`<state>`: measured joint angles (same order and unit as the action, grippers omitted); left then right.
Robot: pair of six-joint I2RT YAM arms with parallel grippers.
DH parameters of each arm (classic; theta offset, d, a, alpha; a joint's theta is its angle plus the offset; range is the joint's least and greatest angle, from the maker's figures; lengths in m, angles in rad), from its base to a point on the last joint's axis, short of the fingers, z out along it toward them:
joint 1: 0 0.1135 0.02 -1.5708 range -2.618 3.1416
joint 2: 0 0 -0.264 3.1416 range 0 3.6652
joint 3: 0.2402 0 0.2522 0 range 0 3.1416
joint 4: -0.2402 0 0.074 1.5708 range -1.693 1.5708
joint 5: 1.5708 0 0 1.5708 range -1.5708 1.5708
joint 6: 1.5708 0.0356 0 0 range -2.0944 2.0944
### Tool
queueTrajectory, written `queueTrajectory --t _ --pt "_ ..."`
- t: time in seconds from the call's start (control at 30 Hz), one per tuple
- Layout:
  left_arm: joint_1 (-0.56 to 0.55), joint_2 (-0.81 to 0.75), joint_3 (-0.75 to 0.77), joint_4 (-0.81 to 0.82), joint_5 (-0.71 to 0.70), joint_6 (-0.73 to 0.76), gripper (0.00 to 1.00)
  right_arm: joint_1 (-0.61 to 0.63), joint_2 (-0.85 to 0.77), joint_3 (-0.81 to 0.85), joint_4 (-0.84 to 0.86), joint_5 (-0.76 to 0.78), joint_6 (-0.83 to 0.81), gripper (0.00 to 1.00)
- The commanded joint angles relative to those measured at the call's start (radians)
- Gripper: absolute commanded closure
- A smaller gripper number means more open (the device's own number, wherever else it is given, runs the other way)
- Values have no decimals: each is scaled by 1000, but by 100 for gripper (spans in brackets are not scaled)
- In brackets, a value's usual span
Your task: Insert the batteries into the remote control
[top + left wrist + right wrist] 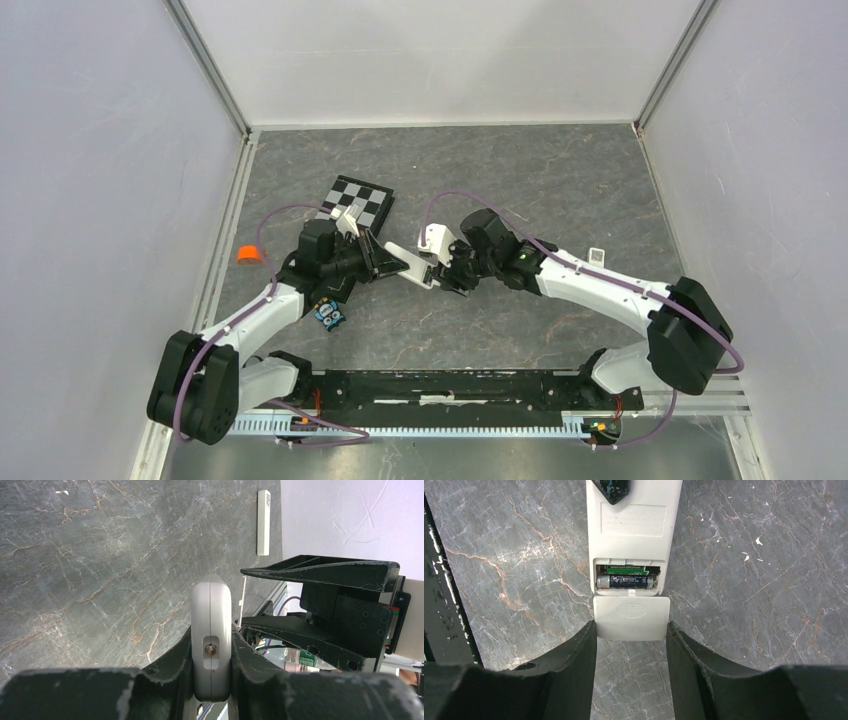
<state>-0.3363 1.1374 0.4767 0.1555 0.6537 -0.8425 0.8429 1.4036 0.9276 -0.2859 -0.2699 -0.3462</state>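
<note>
Remote control (211, 605) clamped in left gripper (211, 636); right gripper (631, 629) pinches its battery cover (631, 611).

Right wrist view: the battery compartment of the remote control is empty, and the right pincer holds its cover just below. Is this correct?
Not empty: the right wrist view shows a dark battery lying across the open compartment of the remote control. The rest stands: the right pincer holds the cover just below it.
</note>
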Motion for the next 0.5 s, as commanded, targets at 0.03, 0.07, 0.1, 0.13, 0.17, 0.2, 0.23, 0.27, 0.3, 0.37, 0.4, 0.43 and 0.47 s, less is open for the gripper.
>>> queueTrajectory --t 0.03,0.07,0.1,0.13,0.17,0.2,0.23,0.27,0.3,0.37,0.4,0.43,0.47 --pt "-6 -26 -4 52 -9 46 98 4 16 48 63 -46 32 57" --pt "-7 -23 -4 55 -7 46 98 4 20 50 70 -48 37 57" --pt "-6 -23 -4 57 -5 46 98 4 25 50 77 -55 38 57" --pt "-7 -23 -4 58 -3 45 98 4 31 53 77 -56 38 57" --pt "-7 -26 -4 59 -3 44 98 5 37 56 75 -52 39 57" --pt "-8 -28 -4 57 -3 45 98 4 44 60 74 -53 38 57" --pt "-9 -30 -5 59 -2 44 98 4 46 61 74 -55 36 57" --pt "-8 -31 -4 59 -2 44 98 4 49 60 78 -56 38 57" --pt "-8 -31 -5 58 0 43 98 5 50 60 81 -60 39 57" --pt "-8 -33 -4 59 0 42 98 5 54 60 86 -60 43 57" --pt "-8 -34 -4 60 0 41 98 5 55 59 89 -60 44 57" --pt "-9 -32 -5 63 2 39 98 5 56 59 92 -59 45 57" --pt "-8 -31 -6 68 7 36 98 5 57 57 96 -59 46 57"
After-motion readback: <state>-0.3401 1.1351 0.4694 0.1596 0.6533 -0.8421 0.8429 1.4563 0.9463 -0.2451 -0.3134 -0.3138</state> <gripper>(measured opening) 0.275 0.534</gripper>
